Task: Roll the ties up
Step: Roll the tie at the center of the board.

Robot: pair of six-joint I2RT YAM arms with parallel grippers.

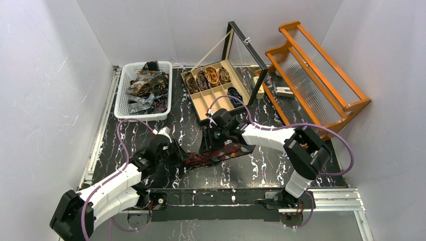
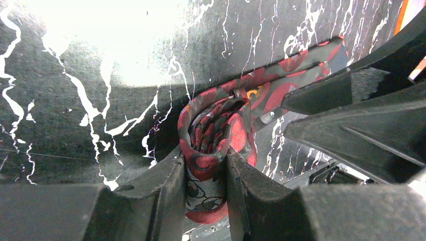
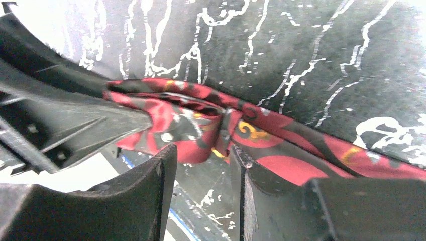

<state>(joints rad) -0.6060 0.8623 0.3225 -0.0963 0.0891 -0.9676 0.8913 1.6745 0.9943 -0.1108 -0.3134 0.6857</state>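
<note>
Left gripper (image 2: 203, 186) is clamped on the rolled end of a red tie (image 2: 216, 130), one finger pressing each side of the coil, near the middle of the table. Just beside it, the right gripper (image 3: 198, 170) has its jaws apart by a narrow gap, with a fold of the same tie at its fingertips.

Both arms reach in from the near edge of a black table (image 1: 261, 170) veined with white. An orange wooden rack (image 1: 311, 75) stands at the far right. Next to it, at the far centre, is a wooden box (image 1: 198, 108) with its glass lid raised, and coiled ties (image 1: 211, 75) fill its back row of compartments. A white basket (image 1: 120, 100) at the far left holds a heap of loose ties (image 1: 148, 85). The red tie is patterned in dark grey and gold. Its unrolled length lies flat on the table, running from the coil towards the right.
</note>
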